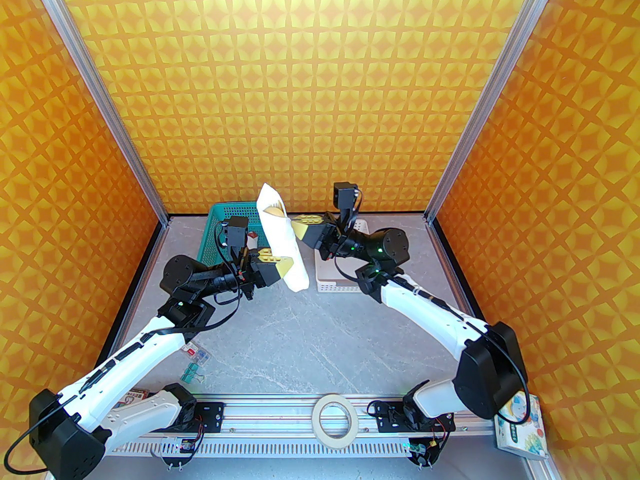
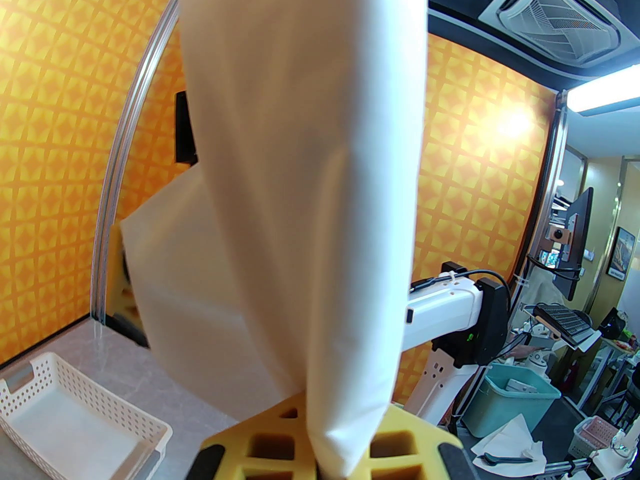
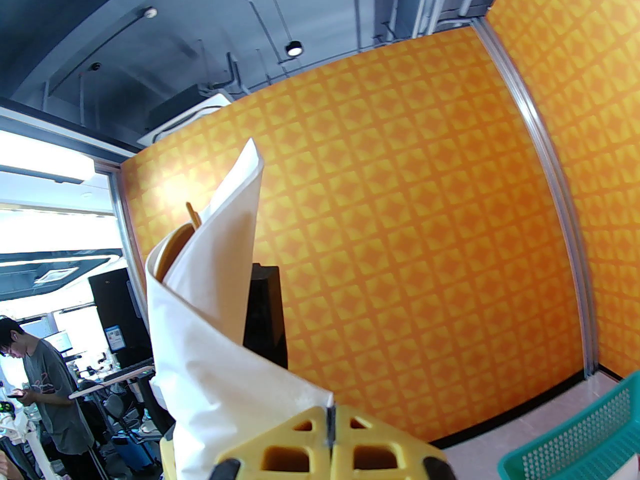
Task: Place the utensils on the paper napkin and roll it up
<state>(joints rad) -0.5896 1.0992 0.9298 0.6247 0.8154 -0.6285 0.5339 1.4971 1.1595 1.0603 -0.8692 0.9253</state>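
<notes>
The paper napkin (image 1: 282, 240) is rolled into a white tube and held slanted in the air above the table's back half. Tan utensils (image 1: 273, 211) poke out of its upper open end, and their tips (image 3: 176, 242) also peek from the napkin roll (image 3: 215, 328) in the right wrist view. My left gripper (image 1: 286, 267) is shut on the roll's lower end; the napkin (image 2: 300, 218) rises from between its yellow fingers (image 2: 405, 443). My right gripper (image 1: 299, 228) is shut on the roll's middle edge, its yellow fingers (image 3: 300, 443) pressed together on the paper.
A green basket (image 1: 220, 228) stands at the back left and a white basket (image 1: 336, 280) at the back right, under the right wrist. Binder clips (image 1: 192, 370) lie near the left arm. A tape roll (image 1: 335, 420) sits on the front rail, a box (image 1: 522, 428) at the front right.
</notes>
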